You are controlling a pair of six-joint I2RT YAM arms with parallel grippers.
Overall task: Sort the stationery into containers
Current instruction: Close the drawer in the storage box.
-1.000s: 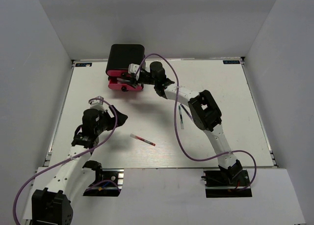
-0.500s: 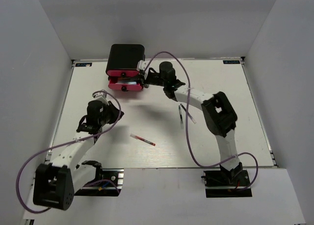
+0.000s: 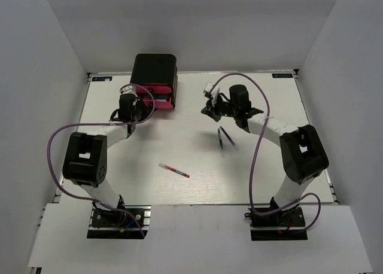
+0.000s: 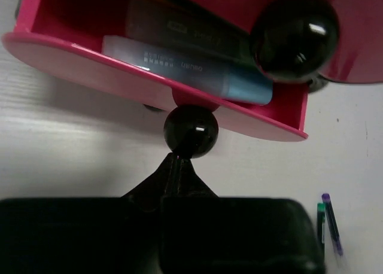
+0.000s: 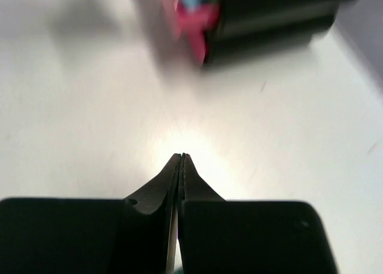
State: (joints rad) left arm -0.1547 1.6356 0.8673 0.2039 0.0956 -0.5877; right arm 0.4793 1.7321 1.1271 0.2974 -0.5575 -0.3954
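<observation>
The containers are pink drawers [image 3: 160, 98] in a black cabinet [image 3: 154, 70] at the table's far edge. In the left wrist view one pink drawer [image 4: 149, 85] stands open with a light-blue highlighter [image 4: 197, 67] lying inside. My left gripper [image 4: 178, 159] is shut, its tips touching that drawer's black knob [image 4: 191, 131] from the near side; from above the left gripper [image 3: 141, 103] sits just left of the drawers. My right gripper [image 5: 182, 157] is shut on nothing and hangs over bare table; overhead the right gripper [image 3: 209, 110] is to the right of the cabinet. Two dark pens [image 3: 226, 137] and a red-and-clear pen [image 3: 174, 170] lie on the table.
A second black knob [image 4: 294, 29] on the drawer above sticks out over the open one. The dark pens [image 4: 328, 226] show at the lower right of the left wrist view. The blurred cabinet [image 5: 281, 17] fills the top of the right wrist view. Grey walls close in the table.
My left arm swung up from the near left to the drawers and its gripper closed. My right gripper pulled away from the drawers to the right and shut. The drawers sit about as far out as before.
</observation>
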